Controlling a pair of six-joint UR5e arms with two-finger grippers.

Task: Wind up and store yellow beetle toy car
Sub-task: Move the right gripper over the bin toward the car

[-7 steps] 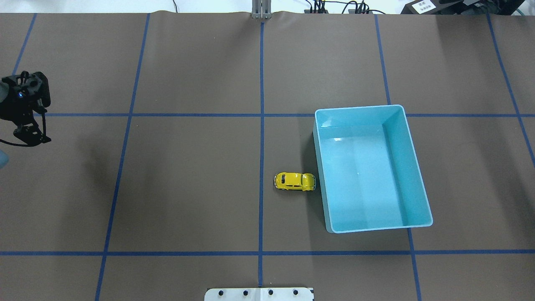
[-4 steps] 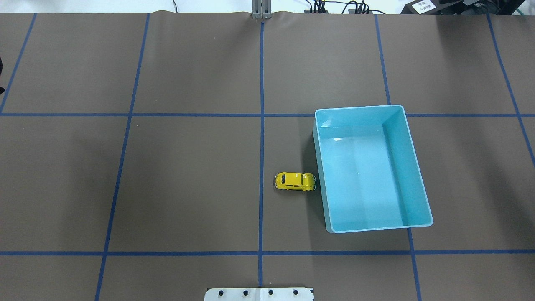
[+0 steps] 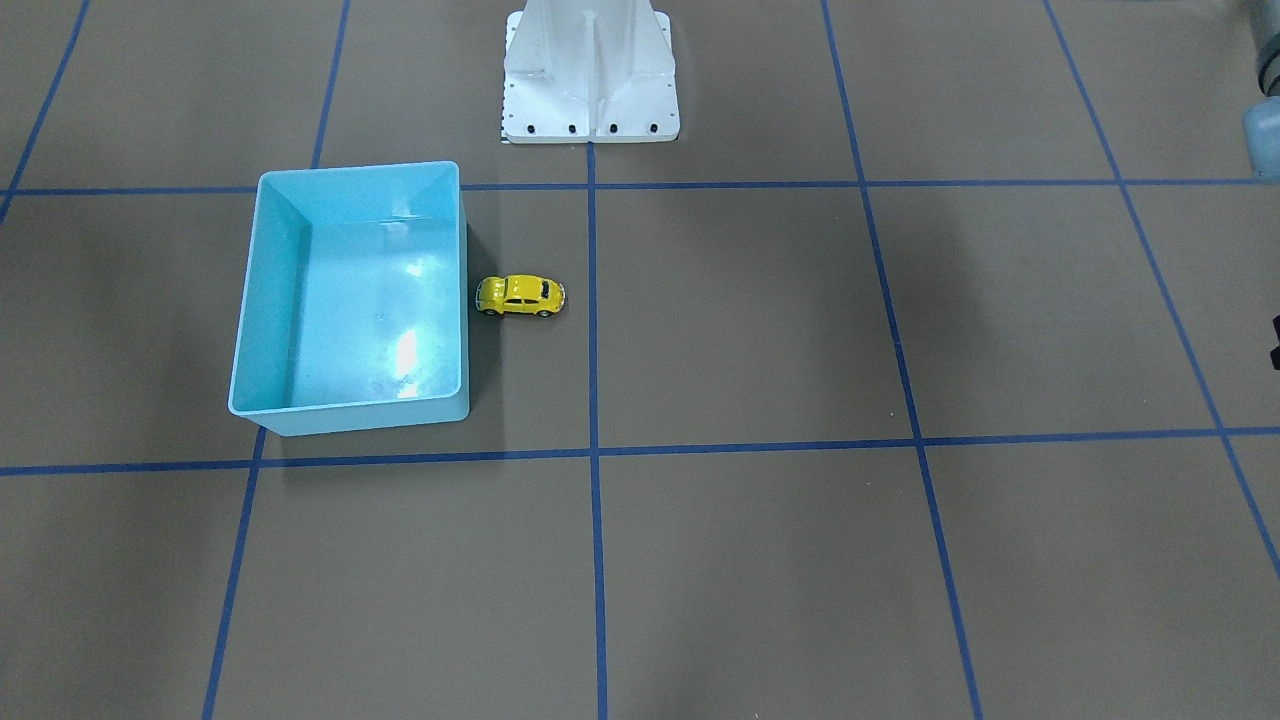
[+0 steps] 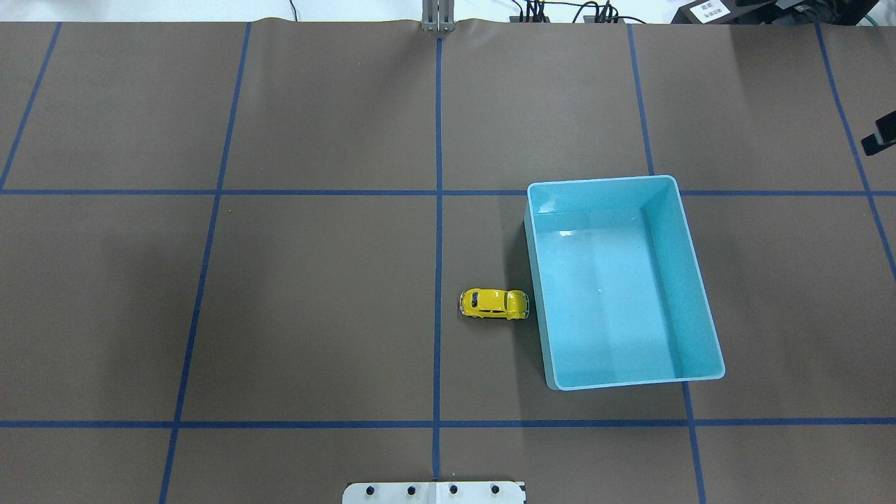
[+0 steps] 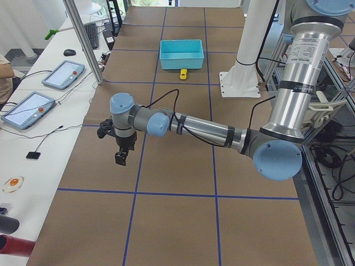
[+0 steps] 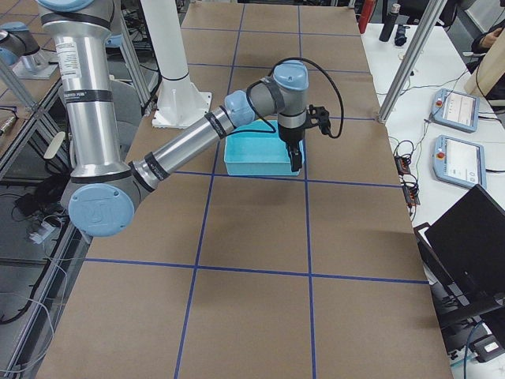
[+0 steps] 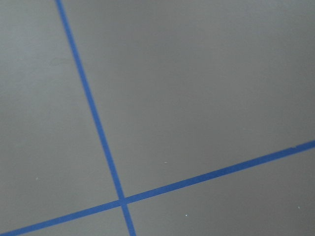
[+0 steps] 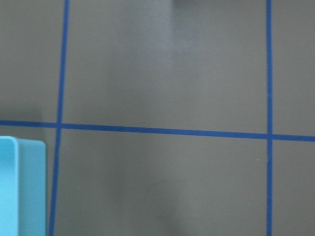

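Ok, going left to right from behind the robot. The left gripper (image 5: 121, 157) hangs over the brown paper-covered table (image 4: 315, 301), fingers pointing down, well left of everything else. Only the side camera shows it properly, so I cannot tell how wide its jaws are. Its wrist camera sees bare paper and crossed blue tape lines (image 7: 123, 199).

Just right of the centre tape line, the small glossy yellow Beetle toy car (image 4: 493, 304) sits on its wheels on the table. One end is just beside the left wall of the open light-blue rectangular plastic bin (image 4: 602, 180); touching or not, cannot tell.

The right gripper (image 6: 295, 162) hangs well right of the bin. Only a dark sliver shows at the overhead frame's edge, so its jaw width is also unreadable.
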